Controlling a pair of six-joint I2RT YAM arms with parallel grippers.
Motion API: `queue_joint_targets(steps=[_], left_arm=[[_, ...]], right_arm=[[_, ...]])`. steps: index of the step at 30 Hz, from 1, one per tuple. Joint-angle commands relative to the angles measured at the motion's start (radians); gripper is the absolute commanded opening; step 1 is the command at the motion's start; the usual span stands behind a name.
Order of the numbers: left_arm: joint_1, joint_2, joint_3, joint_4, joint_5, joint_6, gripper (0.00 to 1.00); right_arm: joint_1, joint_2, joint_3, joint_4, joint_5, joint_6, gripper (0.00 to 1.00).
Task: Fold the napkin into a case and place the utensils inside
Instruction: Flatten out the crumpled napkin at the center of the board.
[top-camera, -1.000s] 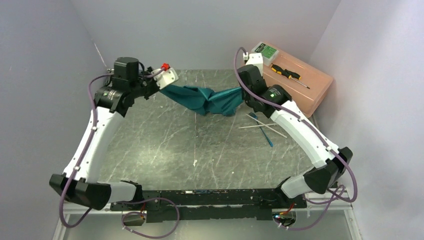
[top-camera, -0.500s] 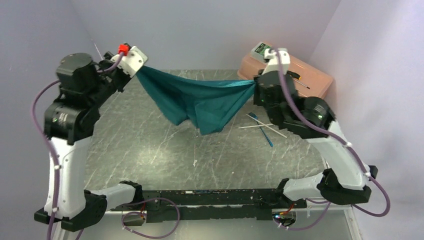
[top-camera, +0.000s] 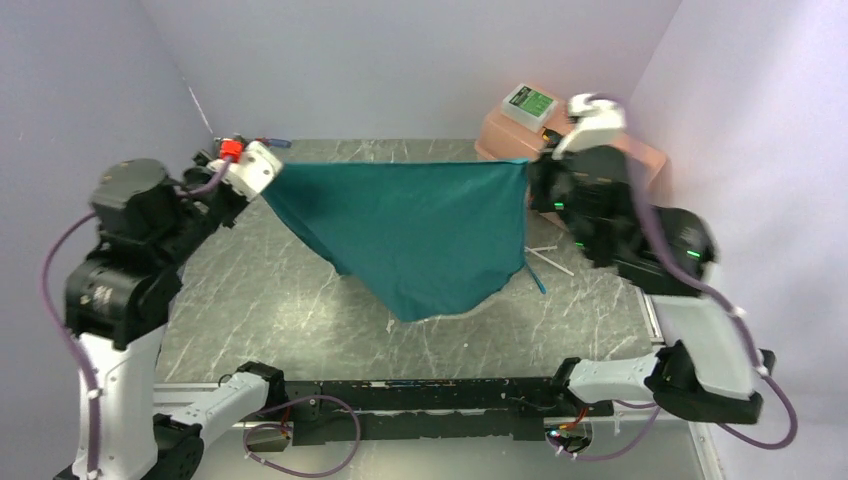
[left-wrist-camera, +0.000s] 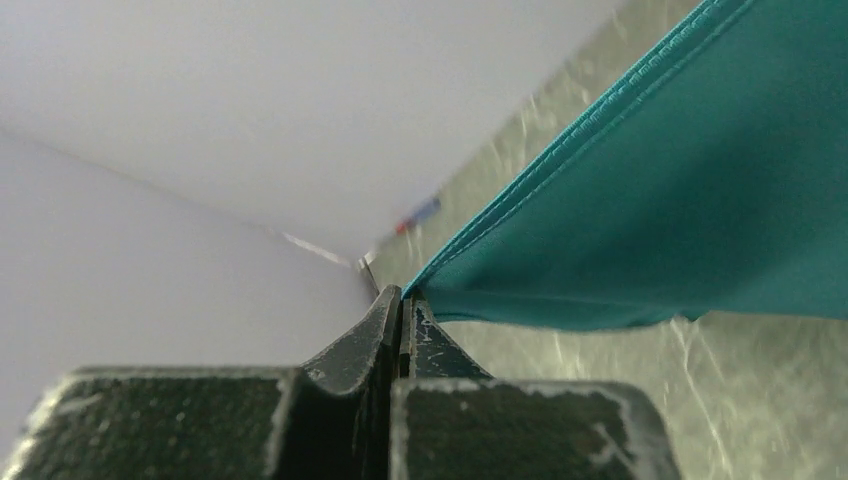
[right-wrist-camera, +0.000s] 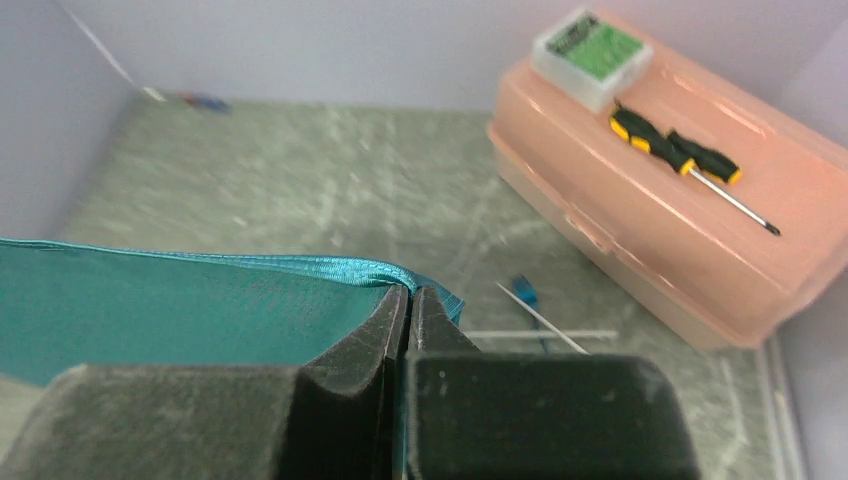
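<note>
The napkin (top-camera: 415, 235) is held spread in the air over the table (top-camera: 300, 310), stretched between the two arms by its upper corners. One corner is pinched in the left gripper (left-wrist-camera: 402, 300), whose jaws are pressed together on the stitched hem. The opposite corner is pinched the same way in the right gripper (right-wrist-camera: 410, 295). The top edge is drawn nearly level and taut, and the rest is left to hang down to a point. Whether that point touches the table cannot be told.

The cloth is probably held like this so that it is opened to its full sheet and its creases are let fall out before it is laid flat for folding. A corner grip keeps the whole sheet free. No fold is made yet, and no case is formed.

The utensils (right-wrist-camera: 545, 334) lie on the table to the right, partly hidden in the top view behind the napkin's edge and the right arm. They are near the hanging cloth, so they could be swept aside if it is lowered carelessly.

A pink box (right-wrist-camera: 640, 220) stands at the far right corner, with a screwdriver (right-wrist-camera: 690, 160) on its lid. It is well apart from the cloth.
</note>
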Motion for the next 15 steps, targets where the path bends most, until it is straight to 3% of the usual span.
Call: queue_joint_targets(steps=[1, 8, 15], left_arm=[[0.011, -0.032, -0.232, 0.128, -0.126, 0.055, 0.03], [0.010, 0.032, -0.554, 0.511, -0.279, 0.191, 0.03], [0.010, 0.297, -0.629, 0.845, -0.363, 0.240, 0.03]], right_arm=[[-0.043, 0.115, -0.173, 0.046, 0.054, -0.037, 0.00], [-0.223, 0.193, -0.371, 0.347, 0.008, -0.112, 0.00], [-0.350, 0.352, -0.463, 0.634, -0.059, -0.197, 0.00]])
